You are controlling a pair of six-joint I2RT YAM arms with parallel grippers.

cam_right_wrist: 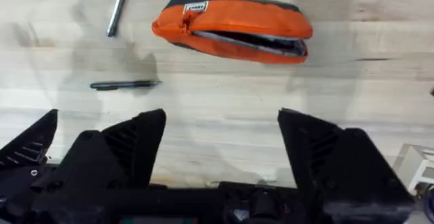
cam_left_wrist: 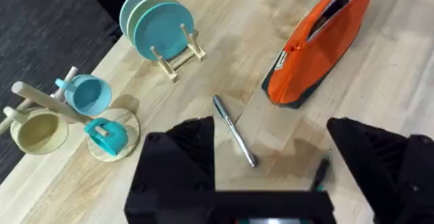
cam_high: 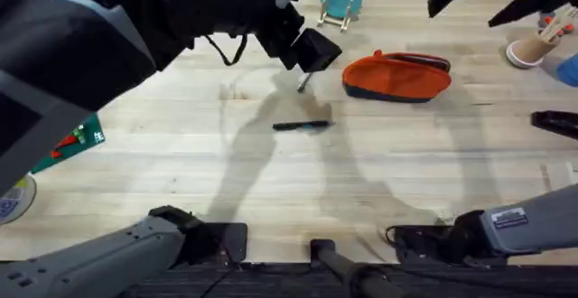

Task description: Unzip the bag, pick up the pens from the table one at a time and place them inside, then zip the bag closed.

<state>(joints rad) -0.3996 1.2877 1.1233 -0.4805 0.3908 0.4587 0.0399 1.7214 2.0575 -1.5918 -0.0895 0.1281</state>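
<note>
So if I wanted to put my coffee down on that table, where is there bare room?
The widest free patch of the table lies between the black pen and the arm bases. Bare wood also lies right of the orange pouch. It is crowded around the silver pen, under the left end effector.

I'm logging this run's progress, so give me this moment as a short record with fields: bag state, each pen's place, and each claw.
bag: orange bag lies on the table, zipper open
silver pen: silver-grey pen on the table beside the bag, not inside
black pen: black pen flat on the table, apart from the bag
left claw: left claw open, above the silver-grey pen, holding nothing
right claw: right claw open, empty, facing the bag
progress: bag unzipped, both pens not yet inside
</note>
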